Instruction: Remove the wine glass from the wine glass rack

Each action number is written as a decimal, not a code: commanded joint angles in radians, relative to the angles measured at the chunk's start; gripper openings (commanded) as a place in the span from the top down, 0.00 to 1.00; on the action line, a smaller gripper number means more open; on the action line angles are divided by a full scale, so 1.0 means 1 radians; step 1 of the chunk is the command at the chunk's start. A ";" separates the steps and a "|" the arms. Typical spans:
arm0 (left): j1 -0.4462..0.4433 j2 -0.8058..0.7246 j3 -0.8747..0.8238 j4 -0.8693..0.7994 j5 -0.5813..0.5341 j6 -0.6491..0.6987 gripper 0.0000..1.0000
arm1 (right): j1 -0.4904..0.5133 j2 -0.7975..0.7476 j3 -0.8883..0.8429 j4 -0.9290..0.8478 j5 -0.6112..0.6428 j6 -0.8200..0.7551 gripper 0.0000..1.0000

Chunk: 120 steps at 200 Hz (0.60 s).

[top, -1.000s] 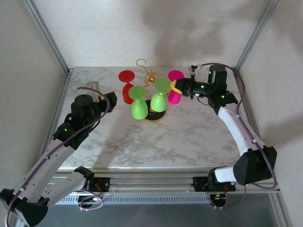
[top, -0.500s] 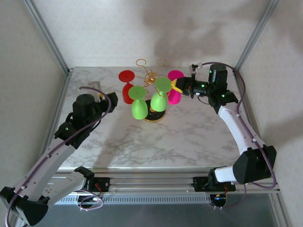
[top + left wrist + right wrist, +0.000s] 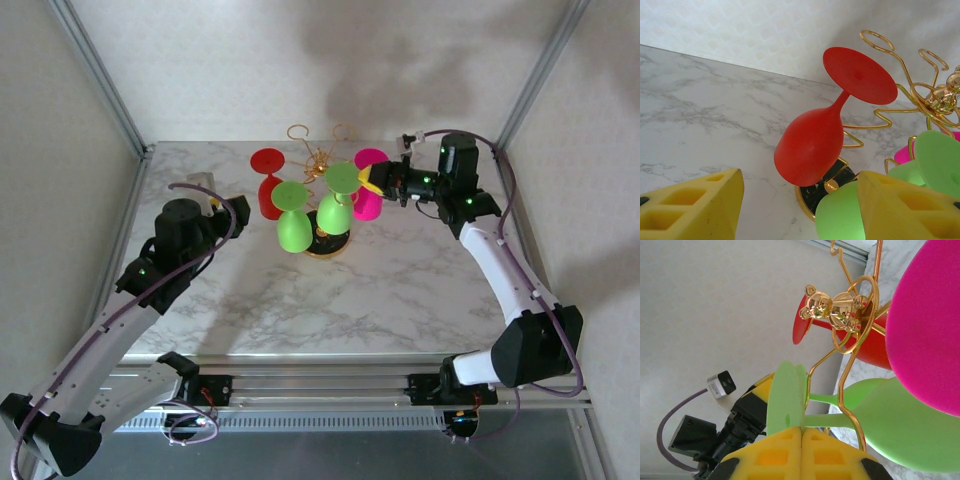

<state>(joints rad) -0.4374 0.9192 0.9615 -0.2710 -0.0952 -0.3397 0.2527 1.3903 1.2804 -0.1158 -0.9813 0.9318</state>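
The right gripper point(image 3: 370, 183) has crept a tiny bit closer to the wine glass rack point(image 3: 320, 160). The left arm has hardly moved. So we think the right arm has closed on one glass and has begun to move it.

In the right wrist view its yellow fingers point(image 3: 765, 460) are pressed together. The flat foot of the green wine glass point(image 3: 335, 213) sits right at their tips. They pinch the foot. That glass hangs upside down from a gold arm of the rack, with its bowl just over the round base.

The left gripper point(image 3: 800, 180) waits near the rack with its fingers apart and nothing between them. It points at the red glass point(image 3: 268, 198).

The rack holds four glasses, all hanging upside down: the red glass, the green wine glass, another green glass point(image 3: 293, 230) and a pink glass point(image 3: 368, 205). Two gold loops at the back hold nothing. We cannot see inside the bowls.
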 commanded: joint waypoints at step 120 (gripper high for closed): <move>-0.013 -0.012 0.016 -0.002 -0.018 0.015 0.39 | 0.037 0.042 0.105 -0.098 0.044 -0.109 1.00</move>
<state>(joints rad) -0.4381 0.9192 0.9615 -0.2710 -0.0978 -0.3397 0.2825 1.4254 1.3483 -0.1978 -0.9611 0.8677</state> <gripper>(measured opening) 0.608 0.038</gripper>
